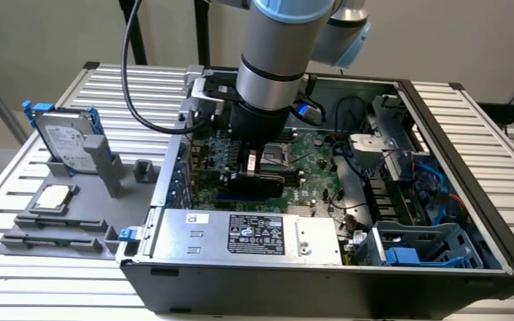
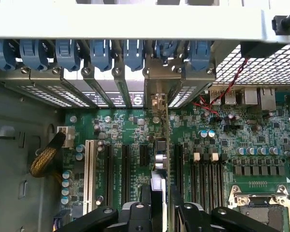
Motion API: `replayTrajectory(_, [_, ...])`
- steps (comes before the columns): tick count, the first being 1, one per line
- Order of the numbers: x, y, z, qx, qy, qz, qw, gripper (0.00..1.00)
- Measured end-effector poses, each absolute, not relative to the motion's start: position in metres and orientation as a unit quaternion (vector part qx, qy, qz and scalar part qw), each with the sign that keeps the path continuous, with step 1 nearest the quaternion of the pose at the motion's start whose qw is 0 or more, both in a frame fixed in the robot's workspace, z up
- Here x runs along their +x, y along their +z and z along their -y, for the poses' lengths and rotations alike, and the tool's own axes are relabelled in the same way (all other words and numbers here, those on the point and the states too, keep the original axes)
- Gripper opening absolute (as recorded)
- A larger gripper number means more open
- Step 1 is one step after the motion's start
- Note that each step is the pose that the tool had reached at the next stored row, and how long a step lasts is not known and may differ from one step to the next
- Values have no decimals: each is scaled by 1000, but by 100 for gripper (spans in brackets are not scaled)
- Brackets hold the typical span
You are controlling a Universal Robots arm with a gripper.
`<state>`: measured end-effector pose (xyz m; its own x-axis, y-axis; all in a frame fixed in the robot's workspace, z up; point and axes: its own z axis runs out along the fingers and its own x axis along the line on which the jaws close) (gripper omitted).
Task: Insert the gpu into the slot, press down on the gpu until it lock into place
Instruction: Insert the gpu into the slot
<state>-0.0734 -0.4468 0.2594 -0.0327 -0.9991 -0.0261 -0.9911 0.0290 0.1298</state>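
Observation:
The gpu [image 2: 160, 162] is seen edge-on in the wrist view, a thin dark card running from its metal bracket [image 2: 156, 92] at the case's rear wall to my gripper [image 2: 160, 215]. One finger [image 2: 135, 212] sits on each side of the card, so the gripper is shut on it. In the exterior view the gripper [image 1: 252, 172] hangs low inside the open computer case and the black gpu [image 1: 266, 186] stands on edge over the green motherboard [image 1: 315, 167]. The slot is hidden under the card. I cannot tell how deep the card sits.
A silver power-supply box [image 1: 248, 234] fills the case's near side. Black memory slots [image 2: 205, 179], a CPU socket [image 2: 258, 208] and a white expansion slot [image 2: 89, 169] flank the card. Blue bracket clips [image 2: 101, 53] line the rear wall. A hard drive [image 1: 65, 140] stands outside the case.

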Motion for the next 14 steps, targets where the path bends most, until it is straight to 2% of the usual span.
replayTrajectory(14, [-72, 258, 445, 694, -56, 716, 36, 26])
